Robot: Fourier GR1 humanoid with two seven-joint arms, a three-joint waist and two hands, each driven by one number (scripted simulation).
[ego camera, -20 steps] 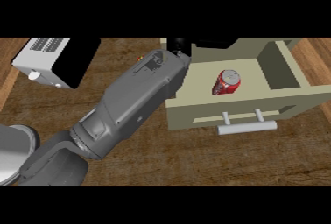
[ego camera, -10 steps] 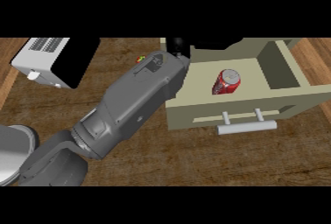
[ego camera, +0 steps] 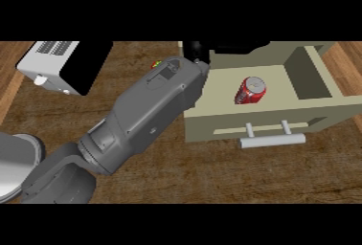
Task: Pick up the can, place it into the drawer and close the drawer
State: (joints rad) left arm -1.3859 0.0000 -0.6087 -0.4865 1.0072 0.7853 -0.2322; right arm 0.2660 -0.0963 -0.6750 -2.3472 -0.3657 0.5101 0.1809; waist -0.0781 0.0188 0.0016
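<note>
The red can (ego camera: pixel 251 91) lies inside the open beige drawer (ego camera: pixel 212 125), near its middle, with its silver top toward the far side. The drawer's pale bar handle (ego camera: pixel 273 140) faces me. My left forearm (ego camera: pixel 152 112) crosses the view from the lower left up to the drawer's far left corner. Only a black part of the left hand (ego camera: pixel 197 50) shows there, at the picture's upper edge, apart from the can. The rest of the hand is cut off. My right hand is nowhere in the view.
A white and black toaster (ego camera: pixel 60 67) stands on the wooden counter (ego camera: pixel 283 177) at the far left. A small red and green thing (ego camera: pixel 155 64) peeks out behind my forearm. A grey rounded shape (ego camera: pixel 13 165) fills the lower left corner.
The left arm has hardly shifted. The can lies in the same place in the drawer, and the drawer stands equally far open.
</note>
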